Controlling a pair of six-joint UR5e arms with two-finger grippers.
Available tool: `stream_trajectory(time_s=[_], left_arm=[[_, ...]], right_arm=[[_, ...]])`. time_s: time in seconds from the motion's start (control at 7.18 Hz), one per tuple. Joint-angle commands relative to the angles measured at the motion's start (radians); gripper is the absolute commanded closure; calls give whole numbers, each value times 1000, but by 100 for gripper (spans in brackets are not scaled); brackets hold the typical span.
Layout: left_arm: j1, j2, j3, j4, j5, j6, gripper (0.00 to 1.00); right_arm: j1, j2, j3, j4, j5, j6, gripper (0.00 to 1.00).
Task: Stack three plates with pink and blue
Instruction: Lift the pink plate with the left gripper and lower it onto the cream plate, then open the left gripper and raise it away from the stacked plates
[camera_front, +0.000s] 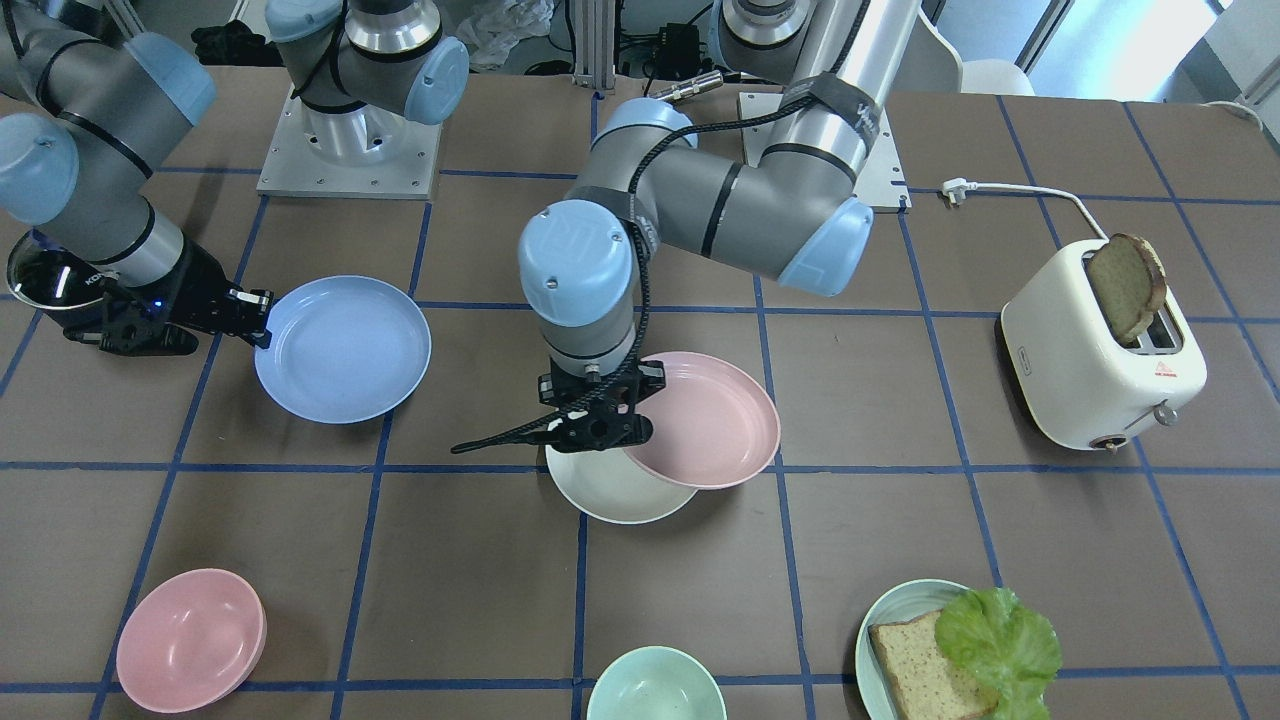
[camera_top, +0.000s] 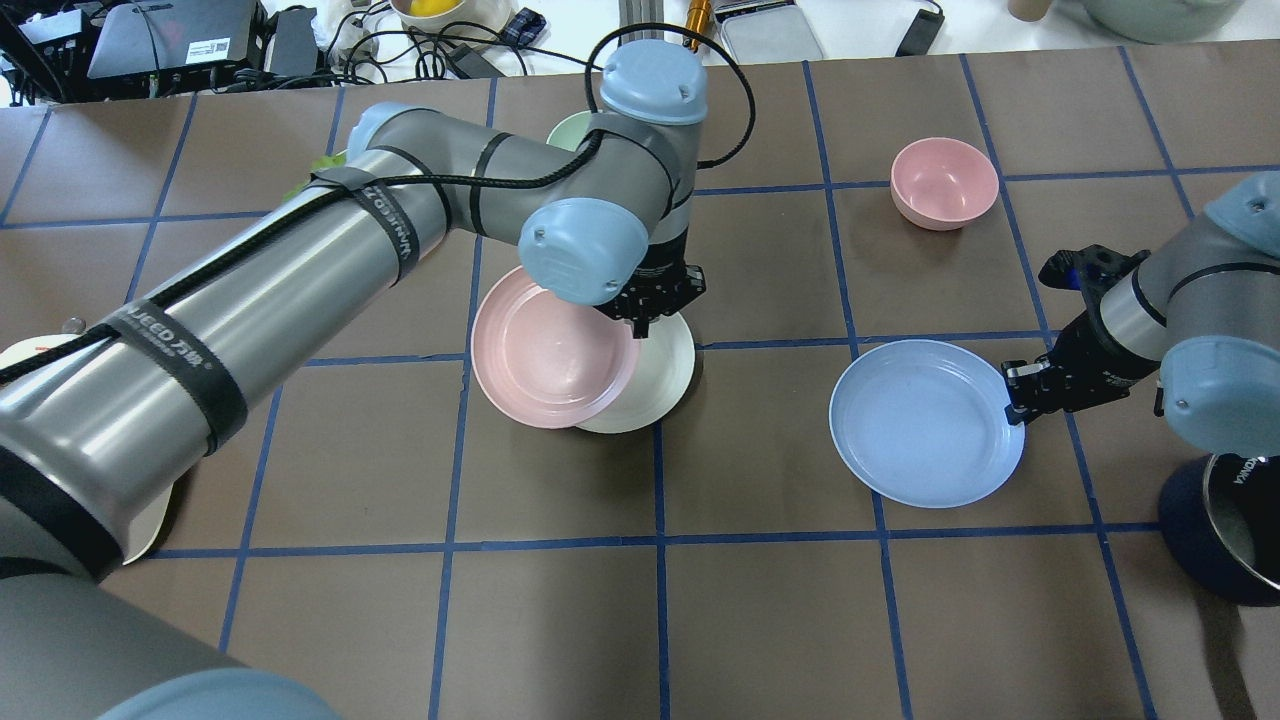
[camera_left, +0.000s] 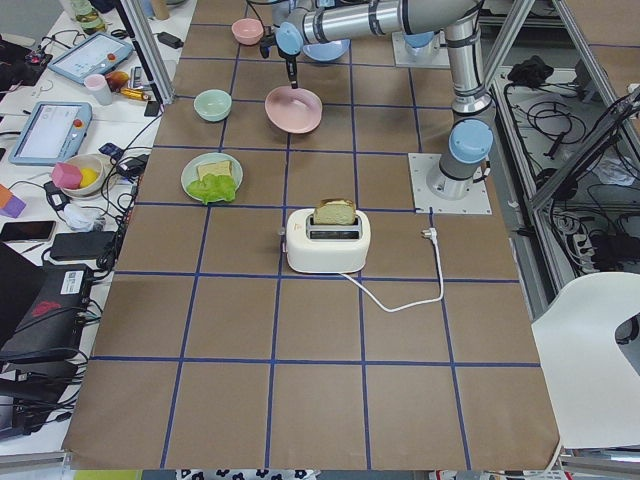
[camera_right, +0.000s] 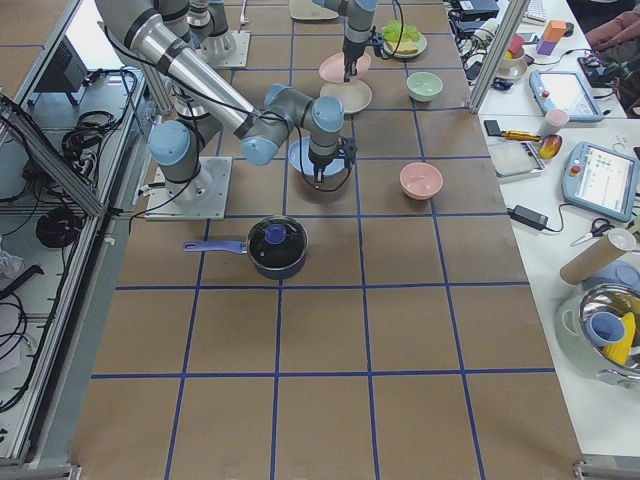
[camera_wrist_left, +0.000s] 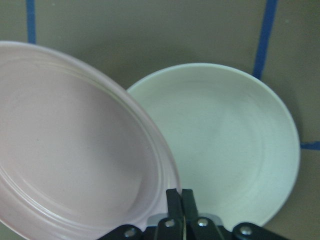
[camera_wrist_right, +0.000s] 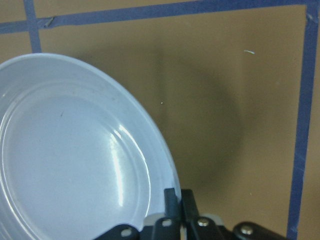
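Note:
The pale pink plate (camera_front: 705, 420) is held by its rim in my left gripper (camera_front: 625, 408), tilted and overlapping the cream-white plate (camera_front: 610, 490) that lies on the table. In the left wrist view the pink plate (camera_wrist_left: 75, 160) sits left of the white plate (camera_wrist_left: 225, 145), with my left gripper (camera_wrist_left: 181, 202) shut on its rim. My right gripper (camera_top: 1012, 390) is shut on the rim of the light blue plate (camera_top: 925, 422), which shows lifted off the table in the right wrist view (camera_wrist_right: 70, 160). The pink plate (camera_top: 550, 350) and the white plate (camera_top: 655, 385) also show overhead.
A pink bowl (camera_front: 190, 640), a pale green bowl (camera_front: 655, 688) and a pale green plate with bread and lettuce (camera_front: 880, 625) lie along the operators' edge. A white toaster (camera_front: 1100, 355) holds a bread slice. A dark pot (camera_top: 1225, 530) stands near my right arm.

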Motion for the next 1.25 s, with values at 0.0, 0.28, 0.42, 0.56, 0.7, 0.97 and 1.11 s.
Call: stream_trajectory(time_s=[0.0,0.28,0.42,0.56,0.7,0.97,1.11], left_arm=[[-41,-66,41,3,-39,-44,100],[-44,-83,51,8,-34,-41,23],[-35,-64,61,3,-48,-30,0],[-15,-44,93,-13,-52,-25,0],[43,-21,154,-108,-57,17,0],[152,31,308,-402,-63,187,0],[160,77,354,-493,-66,243,0]], right_arm=[[0,-2,0,0,0,2,100],[0,0,0,2,0,4,100],[0,0,0,2,2,4,100],[0,-2,0,0,2,5,100],[2,-5,0,0,3,7,100],[18,-5,-32,0,18,88,100],[75,3,-62,-1,15,141,100]])
